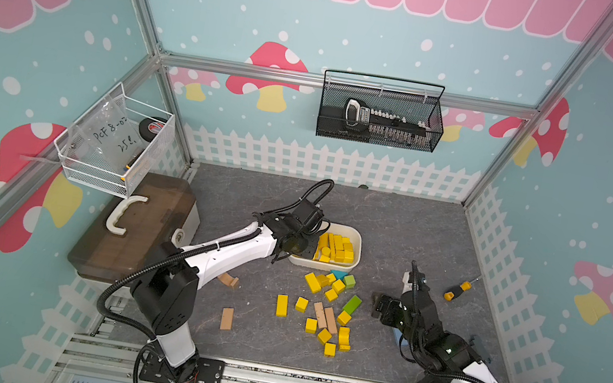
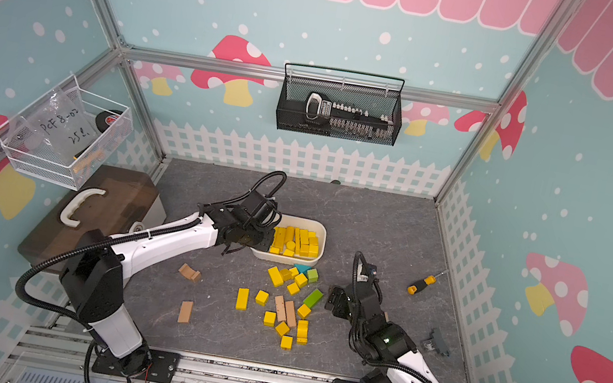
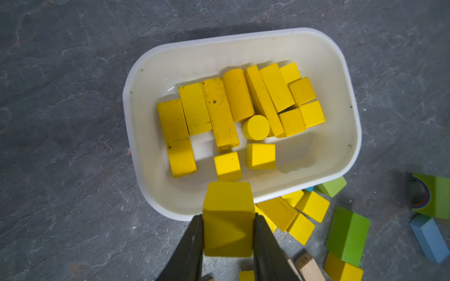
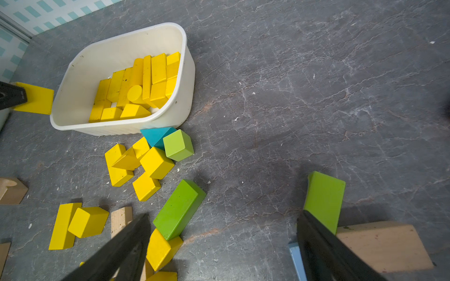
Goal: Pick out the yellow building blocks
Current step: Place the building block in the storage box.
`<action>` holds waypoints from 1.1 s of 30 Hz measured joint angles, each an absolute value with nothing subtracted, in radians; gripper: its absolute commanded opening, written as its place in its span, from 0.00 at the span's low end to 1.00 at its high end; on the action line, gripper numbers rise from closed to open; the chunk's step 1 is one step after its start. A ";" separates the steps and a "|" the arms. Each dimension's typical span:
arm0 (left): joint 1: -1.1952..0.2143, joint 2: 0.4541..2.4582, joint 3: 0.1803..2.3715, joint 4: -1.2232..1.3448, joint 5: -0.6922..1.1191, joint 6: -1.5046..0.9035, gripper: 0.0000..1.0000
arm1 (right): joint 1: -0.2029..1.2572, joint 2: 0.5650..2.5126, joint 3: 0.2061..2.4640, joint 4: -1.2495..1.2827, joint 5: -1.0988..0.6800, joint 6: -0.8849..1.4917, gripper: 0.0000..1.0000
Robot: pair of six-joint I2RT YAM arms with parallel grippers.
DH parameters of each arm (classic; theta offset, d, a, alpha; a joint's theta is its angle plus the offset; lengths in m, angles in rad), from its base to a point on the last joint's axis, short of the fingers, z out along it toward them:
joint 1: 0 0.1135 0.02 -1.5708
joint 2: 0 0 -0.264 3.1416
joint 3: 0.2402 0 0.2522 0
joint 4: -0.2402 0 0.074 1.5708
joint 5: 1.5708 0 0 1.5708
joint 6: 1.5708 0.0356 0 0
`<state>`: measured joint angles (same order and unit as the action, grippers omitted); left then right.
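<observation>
My left gripper [image 3: 229, 233] is shut on a yellow cube [image 3: 227, 219], both fingers pressed against its sides. It hangs over the near end of the white tub [image 3: 243, 34]. In the right wrist view the held cube [image 4: 36, 97] shows beside the tub [image 4: 121, 39]. Several yellow building blocks [image 1: 337, 248] lie in the tub [image 1: 360, 243]. Several more [image 1: 312, 282] are scattered on the grey table in front of it. My right gripper [image 4: 224, 215] is open above bare table to the right of the scattered pile, holding nothing; in a top view it [image 1: 378, 308] hovers low.
Green blocks [image 1: 352, 305], a teal block [image 1: 337, 274] and tan blocks [image 1: 326, 317] mix with the yellow ones. A green block [image 4: 325, 199] and a tan block [image 4: 384, 245] lie by my right fingers. A screwdriver [image 1: 456, 290] lies at right, a brown case [image 1: 139, 223] at left.
</observation>
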<state>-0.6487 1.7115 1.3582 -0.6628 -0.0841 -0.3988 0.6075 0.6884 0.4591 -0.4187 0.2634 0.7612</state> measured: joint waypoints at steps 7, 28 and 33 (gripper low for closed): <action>-0.615 1.767 1.376 -0.672 -0.087 -0.385 0.33 | 0.607 0.690 0.459 -0.419 0.261 0.761 0.93; -0.609 1.790 1.377 -0.678 -0.087 -0.385 0.41 | 0.602 0.691 0.459 -0.419 0.253 0.761 0.93; -0.609 1.753 1.344 -0.674 -0.079 -0.393 0.41 | 0.602 0.691 0.459 -0.419 0.253 0.761 0.93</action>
<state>-0.6094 1.7531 1.3441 -0.6743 -0.0788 -0.3931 0.6018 0.6914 0.4591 -0.4187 0.2531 0.7609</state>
